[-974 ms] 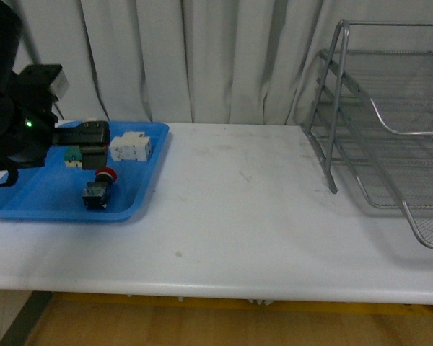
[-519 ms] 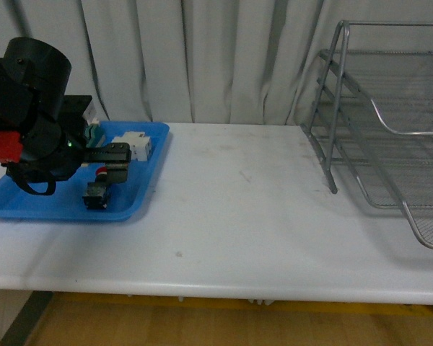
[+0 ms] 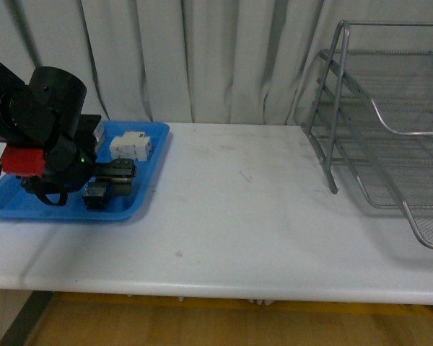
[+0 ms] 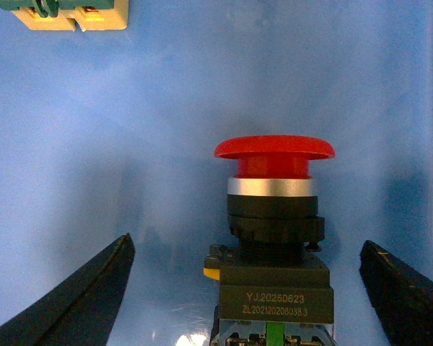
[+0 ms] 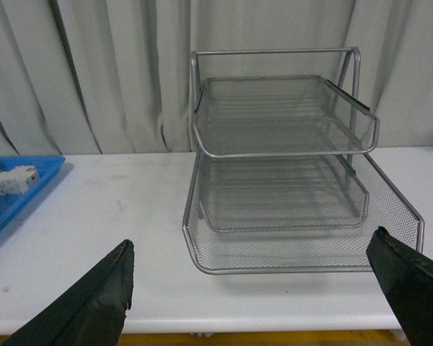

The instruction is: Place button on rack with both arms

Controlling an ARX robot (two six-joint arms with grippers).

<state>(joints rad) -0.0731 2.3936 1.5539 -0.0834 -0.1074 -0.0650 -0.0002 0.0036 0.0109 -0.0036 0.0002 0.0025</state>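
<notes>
The button [image 4: 274, 238], with a red mushroom cap and a dark body, lies on its side on the blue tray floor. My left gripper [image 4: 247, 246] is open, and its black fingers [image 4: 86, 299] stand on either side of the button's body without touching it. In the front view the left gripper [image 3: 117, 177] hangs low over the tray and hides most of the button [image 3: 95, 195]. The silver mesh rack [image 3: 390, 137] stands at the table's far right. My right gripper [image 5: 251, 241] is open and empty, facing the rack [image 5: 289, 166] from a distance; it does not show in the front view.
The blue tray [image 3: 141, 191] sits at the table's left end, with a white block [image 3: 131, 146] at its back. A green-and-cream switch [image 4: 65, 11] lies beyond the button. The white tabletop [image 3: 245, 209] stretches between tray and rack. Grey curtains hang behind.
The left arm has swung right and down over the tray, closing in on the button. Its fingers now straddle the button, and the red cap is hidden in the front view.
</notes>
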